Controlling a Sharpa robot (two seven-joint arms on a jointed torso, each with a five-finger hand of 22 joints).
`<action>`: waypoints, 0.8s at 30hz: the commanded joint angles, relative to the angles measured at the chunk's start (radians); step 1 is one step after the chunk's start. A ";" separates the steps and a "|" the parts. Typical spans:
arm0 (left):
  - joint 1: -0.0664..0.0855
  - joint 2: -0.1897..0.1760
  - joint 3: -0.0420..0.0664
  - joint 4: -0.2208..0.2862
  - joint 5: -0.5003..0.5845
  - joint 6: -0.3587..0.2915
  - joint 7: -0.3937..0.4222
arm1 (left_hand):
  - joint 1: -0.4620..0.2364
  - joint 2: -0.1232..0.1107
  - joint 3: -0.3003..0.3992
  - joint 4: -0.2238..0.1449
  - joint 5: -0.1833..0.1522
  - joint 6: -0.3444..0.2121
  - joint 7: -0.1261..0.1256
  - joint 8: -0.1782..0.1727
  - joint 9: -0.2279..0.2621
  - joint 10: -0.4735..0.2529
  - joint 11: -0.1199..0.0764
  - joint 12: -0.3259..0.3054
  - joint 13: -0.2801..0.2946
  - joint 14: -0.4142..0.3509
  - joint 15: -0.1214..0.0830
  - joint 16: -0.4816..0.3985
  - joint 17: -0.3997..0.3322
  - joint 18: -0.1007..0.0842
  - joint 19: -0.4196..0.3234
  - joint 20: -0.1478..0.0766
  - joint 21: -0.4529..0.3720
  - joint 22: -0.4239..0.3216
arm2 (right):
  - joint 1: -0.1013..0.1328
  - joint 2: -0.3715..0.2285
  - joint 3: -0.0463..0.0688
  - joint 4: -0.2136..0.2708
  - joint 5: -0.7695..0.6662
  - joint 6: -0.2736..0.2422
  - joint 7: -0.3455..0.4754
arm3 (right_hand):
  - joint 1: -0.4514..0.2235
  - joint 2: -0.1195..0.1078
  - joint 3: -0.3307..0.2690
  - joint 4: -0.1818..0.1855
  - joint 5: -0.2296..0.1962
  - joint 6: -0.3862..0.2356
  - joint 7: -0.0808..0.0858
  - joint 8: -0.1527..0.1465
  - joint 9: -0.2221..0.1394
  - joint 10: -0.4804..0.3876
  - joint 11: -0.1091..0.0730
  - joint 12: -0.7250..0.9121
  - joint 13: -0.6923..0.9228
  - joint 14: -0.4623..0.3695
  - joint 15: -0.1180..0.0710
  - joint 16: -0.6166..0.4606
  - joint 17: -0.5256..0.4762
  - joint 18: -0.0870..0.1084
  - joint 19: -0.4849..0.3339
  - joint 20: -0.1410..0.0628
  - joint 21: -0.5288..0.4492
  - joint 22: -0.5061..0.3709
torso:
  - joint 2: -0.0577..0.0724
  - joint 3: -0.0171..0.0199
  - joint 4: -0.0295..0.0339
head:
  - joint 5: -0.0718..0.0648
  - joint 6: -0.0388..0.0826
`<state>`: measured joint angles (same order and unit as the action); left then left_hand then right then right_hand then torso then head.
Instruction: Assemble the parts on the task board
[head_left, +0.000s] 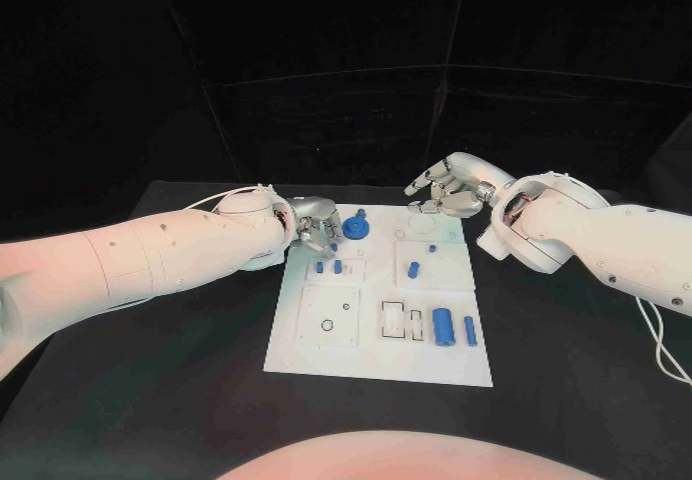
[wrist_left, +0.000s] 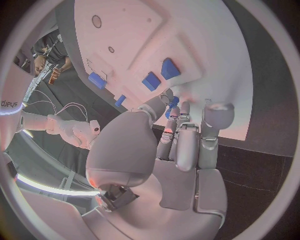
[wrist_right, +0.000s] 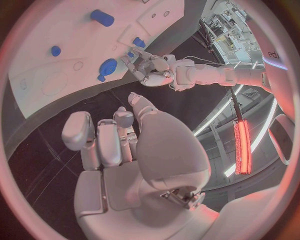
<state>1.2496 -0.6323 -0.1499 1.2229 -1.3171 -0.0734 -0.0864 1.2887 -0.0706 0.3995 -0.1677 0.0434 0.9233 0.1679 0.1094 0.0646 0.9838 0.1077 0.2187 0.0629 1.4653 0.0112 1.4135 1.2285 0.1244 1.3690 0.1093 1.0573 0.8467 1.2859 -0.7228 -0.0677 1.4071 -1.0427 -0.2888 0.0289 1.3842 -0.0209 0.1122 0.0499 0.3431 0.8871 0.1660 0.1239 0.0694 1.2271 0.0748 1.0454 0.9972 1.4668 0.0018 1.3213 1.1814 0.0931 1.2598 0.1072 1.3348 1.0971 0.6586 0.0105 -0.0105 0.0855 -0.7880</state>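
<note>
The task board (head_left: 378, 345) lies flat in the middle of the black table (head_left: 144, 400), its long side running away from the robot. Blue parts sit across it: 2 upright-looking cylinders (head_left: 443, 326) side by side near the board's right edge, 2 small pegs on the square plate at the right, 2 short pegs (head_left: 329, 267) toward the left, and a round blue disc (head_left: 359, 231) with a stub near the far left corner. Outlined recesses and a small ring mark show on the near half.

The left hand (head_left: 319, 230) hovers at the board's far left corner, just beside the disc. Its fingers (wrist_left: 170, 131) curl together, and in the left wrist view a small blue piece (wrist_left: 172, 106) shows at their tips; whether it is truly pinched I cannot tell.

The right hand (head_left: 450, 192) sits just past the board's far right corner, over the table, fingers bent inward with nothing between them.
</note>
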 joint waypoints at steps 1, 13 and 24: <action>0.001 -0.006 0.001 -0.001 0.007 -0.022 -0.009 | 0.001 -0.011 -0.009 0.000 0.005 -0.012 -0.001 -0.010 -0.001 -0.014 0.002 -0.006 0.000 0.025 0.006 -0.004 -0.004 0.013 -0.009 0.003 -0.012 -0.011 | 0.002 -0.002 0.001 0.001 -0.001 0.000 0.005 | 0.000 0.007 0.005 0.001 0.005 0.002 0.000 0.003 -0.001 -0.010 -0.002 -0.009 -0.006 0.020 -0.006 -0.008 -0.003 0.007 -0.009 0.000 -0.008 -0.005 | 0.000 0.0001 -0.0003 | -0.002 0.002; 0.014 -0.093 0.003 0.026 0.091 -0.056 0.012 | 0.016 -0.012 -0.030 -0.001 0.005 -0.020 0.000 -0.015 0.003 -0.049 0.007 -0.014 0.002 0.025 0.010 -0.006 -0.011 0.018 -0.012 0.008 -0.037 -0.038 | 0.002 -0.013 0.000 -0.044 -0.028 -0.014 -0.019 | 0.019 -0.022 0.064 0.012 0.007 0.012 0.008 0.021 0.003 -0.251 0.009 -0.423 -0.396 -0.043 0.003 -0.174 -0.190 0.042 -0.143 0.007 -0.139 -0.198 | -0.001 0.0004 0.0018 | -0.014 0.009; 0.023 -0.186 0.003 0.064 0.935 -0.304 0.379 | 0.003 0.036 -0.015 0.030 0.006 0.122 -0.006 0.058 0.024 0.109 -0.017 0.055 0.017 -0.059 -0.006 -0.135 -0.238 0.056 -0.106 -0.004 -0.227 -0.256 | -0.048 -0.047 -0.001 -0.039 -0.340 0.004 -0.037 | 0.050 -0.053 0.147 0.005 -0.035 0.129 -0.019 0.053 0.003 -0.186 -0.001 -0.688 -0.665 -0.036 -0.004 -0.220 -0.226 0.044 -0.143 0.000 -0.158 -0.209 | 0.000 -0.0001 -0.0015 | -0.057 0.037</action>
<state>1.2724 -0.8161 -0.1477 1.2727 -0.8001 -0.2684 0.1011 1.2914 -0.0416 0.3845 -0.1426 0.0433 1.0401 0.1624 0.1628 0.0899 1.0855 0.0892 0.2740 0.0823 1.4199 0.0060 1.2979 1.0220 0.1633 1.2790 0.1055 0.8590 0.6226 1.2435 -0.7681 -0.0679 1.3607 -1.2172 -0.2901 0.0053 1.4303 -0.0670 0.2529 0.0561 0.3132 1.0099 0.1485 0.1770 0.0741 1.0347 0.0715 0.3718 0.3471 1.4291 0.0034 1.1055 0.9547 0.1327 1.1170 0.1108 1.1809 0.8855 0.6574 0.0105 -0.0115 0.0394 -0.7575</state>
